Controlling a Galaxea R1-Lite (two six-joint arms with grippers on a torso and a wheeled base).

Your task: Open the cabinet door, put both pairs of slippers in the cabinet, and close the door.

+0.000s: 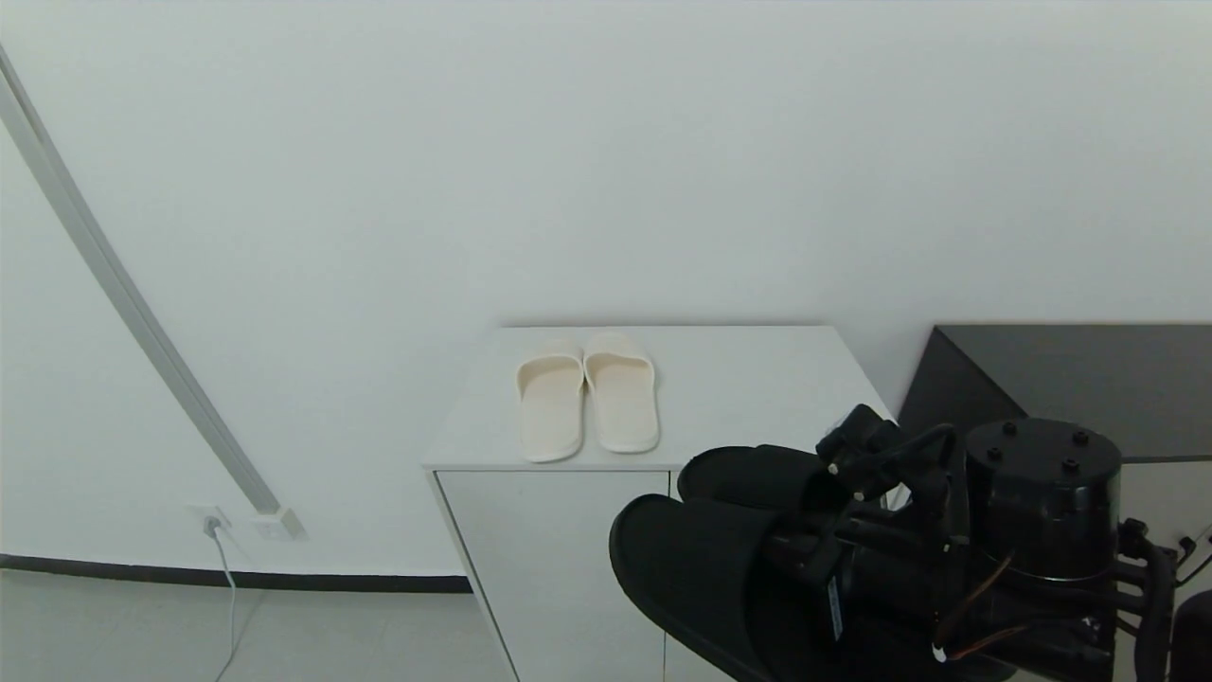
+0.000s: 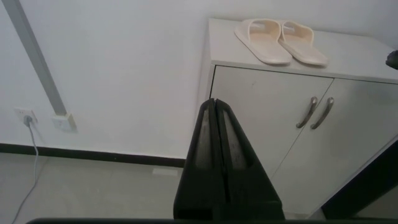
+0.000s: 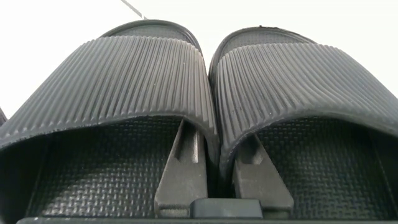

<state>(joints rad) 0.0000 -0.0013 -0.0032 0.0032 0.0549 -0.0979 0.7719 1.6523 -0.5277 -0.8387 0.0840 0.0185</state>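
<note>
The right hand grips the pair of black slippers. One finger sits inside each slipper under its ribbed strap, and the two fingers pinch the inner walls together, so the pair hangs out in front of the hand, toes away from it. Beyond the toes stands the white cabinet. The cream slippers lie side by side on its top, well apart from this hand.

The left hand is closed on nothing, its fingers pressed flat together. It is aimed towards the cabinet front, which lies ahead of it and a little to its right. Both doors are closed flush, and their two bar handles meet at the centre seam, well beyond the fingertips.

By my reading, the door-opening step is not yet done, though one pair is already picked up. The free left hand would probably have to spread its fingers, reach a handle, close around it and pull the door along its arc. The right hand would need to hold the black pair clear of the swinging door. The cream pair waits after that.
</note>
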